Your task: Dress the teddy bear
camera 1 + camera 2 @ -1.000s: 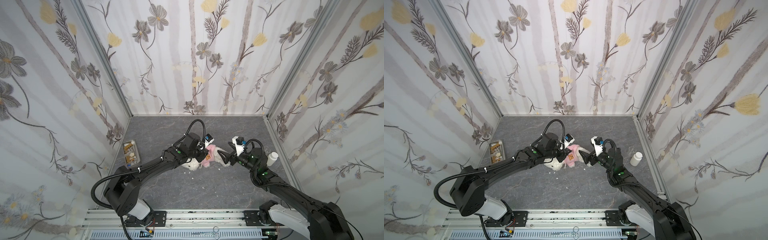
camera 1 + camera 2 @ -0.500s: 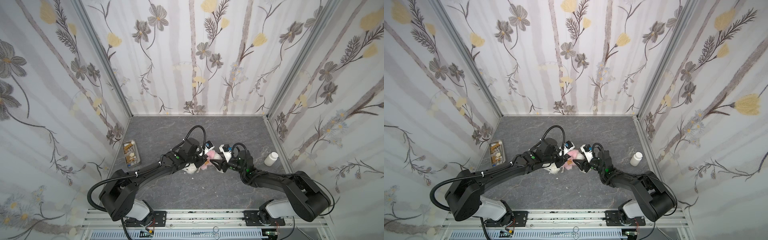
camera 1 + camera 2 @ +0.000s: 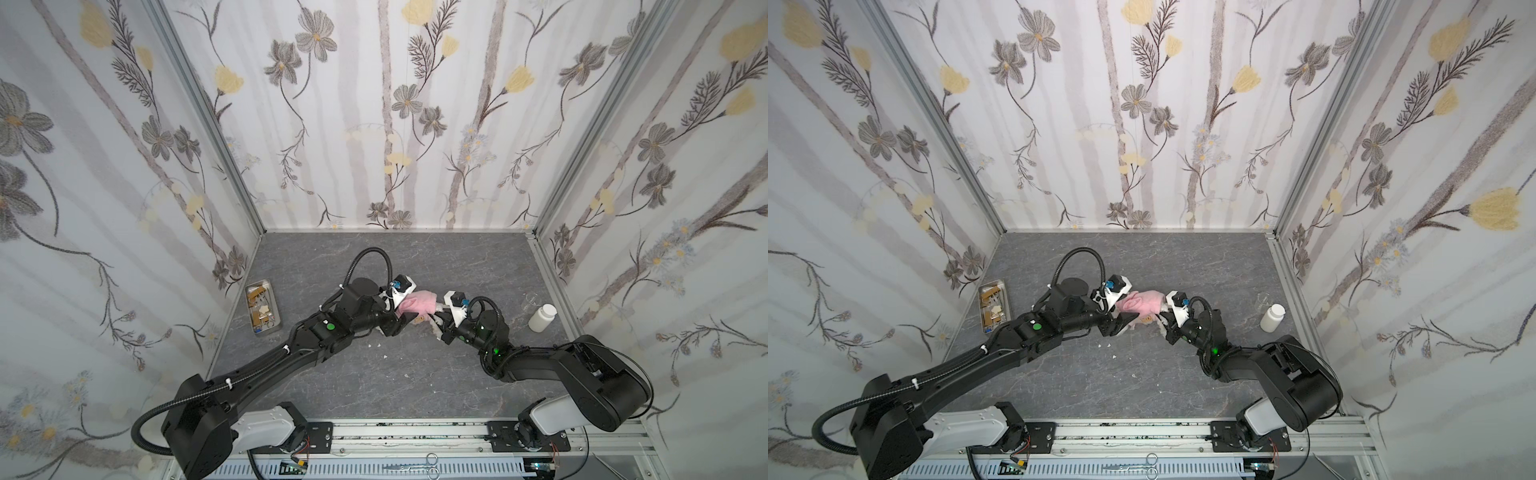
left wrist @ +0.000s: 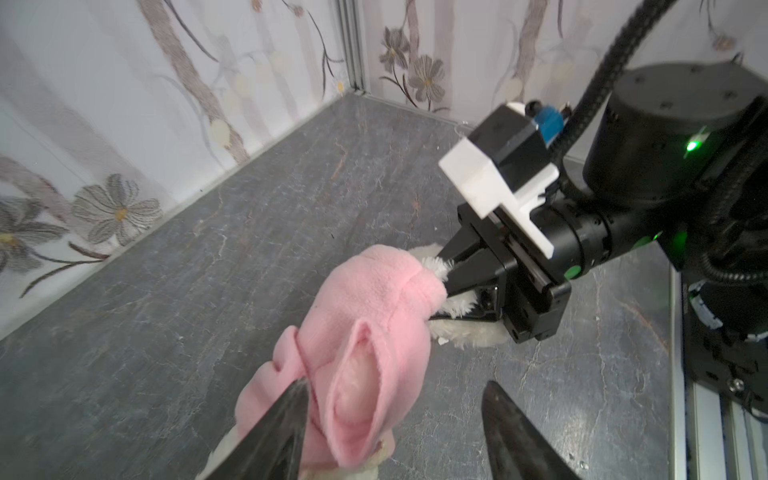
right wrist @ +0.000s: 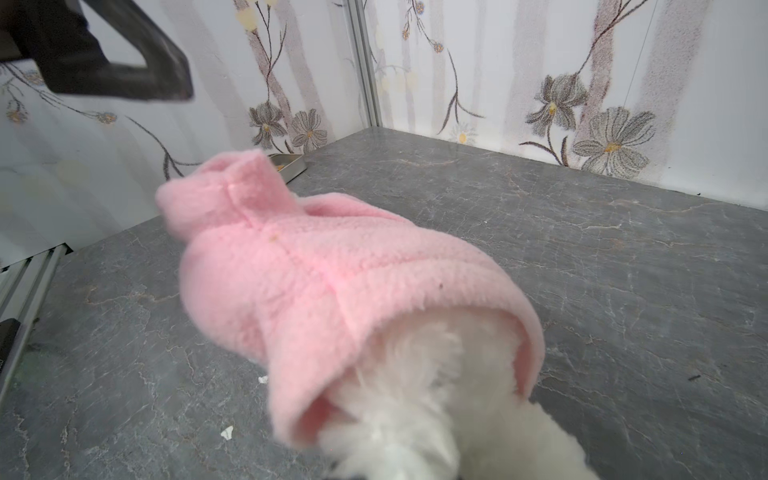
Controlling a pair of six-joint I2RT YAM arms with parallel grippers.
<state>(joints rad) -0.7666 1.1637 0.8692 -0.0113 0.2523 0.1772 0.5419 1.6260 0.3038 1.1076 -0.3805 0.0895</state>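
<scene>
Teddy bear (image 5: 415,395) lies on the grey table (image 3: 374,374), well apart from the metal tray (image 3: 277,307), body inside pink hoodie (image 3: 419,302), white fur sticking out at the hem. Right gripper (image 4: 446,272) sits on the bear's side away from the tray, jaws pressed together, pinching the bear's white fur at the hem. Left gripper (image 4: 395,388) is on the tray side, jaws spread, one finger (image 4: 286,415) touching the hoodie, the other clear of it. White bottle (image 3: 542,318) stands farthest from the tray

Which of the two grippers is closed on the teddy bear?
The right gripper: its jaws pinch the white fur of the teddy bear, beside the hem of the pink hoodie. The left gripper has its jaws apart at the hood end.
</scene>
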